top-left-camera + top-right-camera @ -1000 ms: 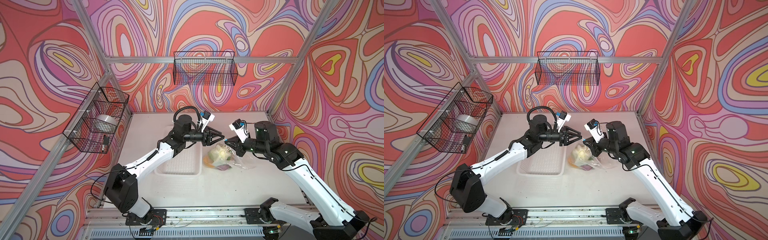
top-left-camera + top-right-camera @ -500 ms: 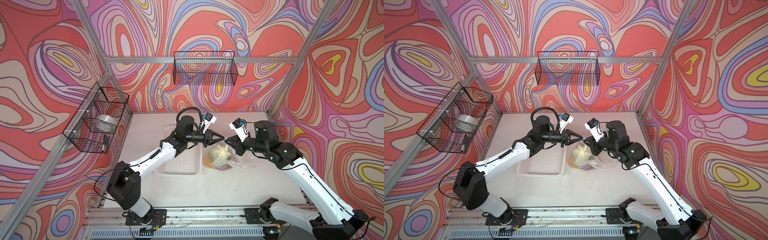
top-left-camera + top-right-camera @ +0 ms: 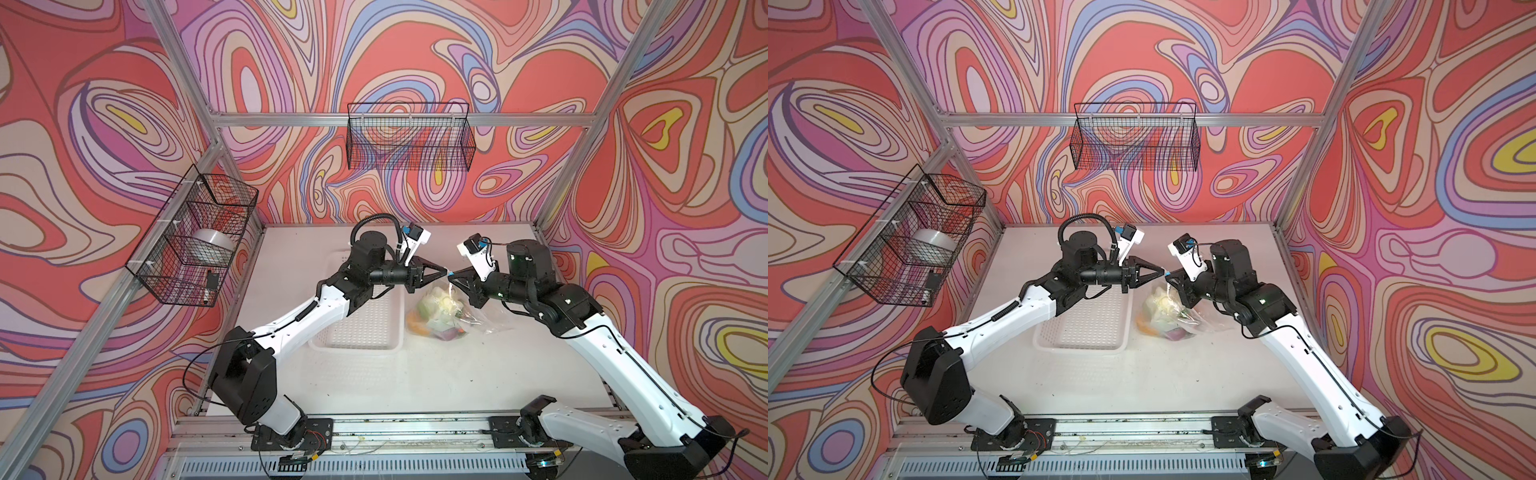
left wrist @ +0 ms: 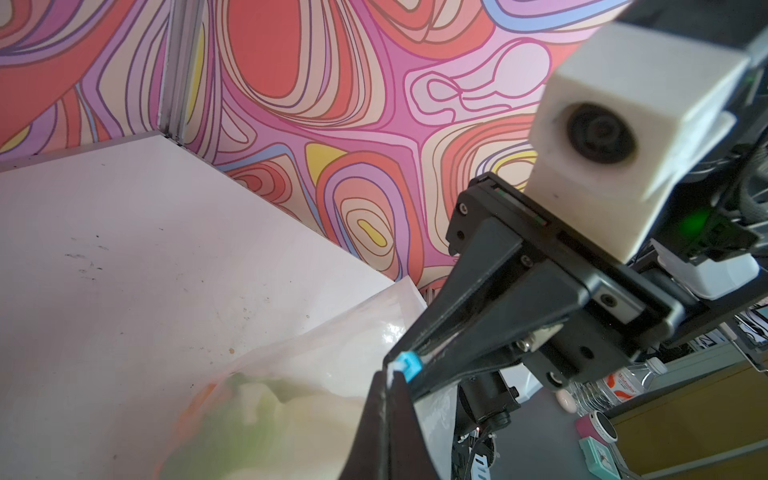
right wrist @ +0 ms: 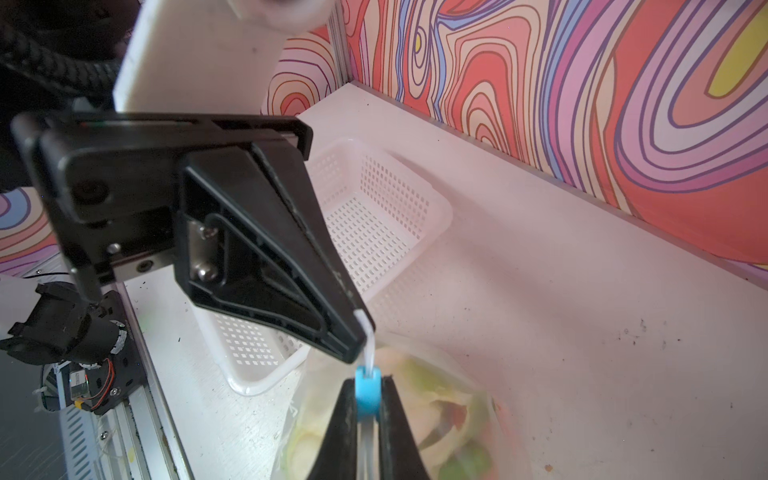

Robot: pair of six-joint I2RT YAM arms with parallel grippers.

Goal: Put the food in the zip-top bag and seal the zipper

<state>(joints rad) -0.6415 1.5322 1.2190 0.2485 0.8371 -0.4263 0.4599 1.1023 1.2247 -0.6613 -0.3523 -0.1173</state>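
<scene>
Fingers (image 5: 270, 241) of the left gripper (image 5: 362, 332) are pressed together on the zipper (image 5: 369, 345) end. The right gripper (image 5: 368, 384) pinches the blue slider tab (image 5: 368, 399). The zip-top bag (image 3: 478, 319), holding the food (image 3: 436, 306), rests on the table (image 3: 415, 395) just beside the white basket (image 3: 361, 332).

A white table (image 3: 415, 386) fills the floor of the cell. Just toward 9 o'clock of its middle lies a white perforated basket (image 3: 365, 328), long side running from 12 to 6 o'clock, with nothing visible inside. At 12 o'clock a black wire basket (image 3: 409, 137) hangs on the swirl-patterned back wall (image 3: 374, 50). At 9 o'clock a second wire basket (image 3: 193, 237) hangs tilted from the frame, holding a silvery roll (image 3: 214, 241) and a small dark item (image 3: 212, 280). At 6 o'clock a metal rail (image 3: 415, 428) borders the table.
</scene>
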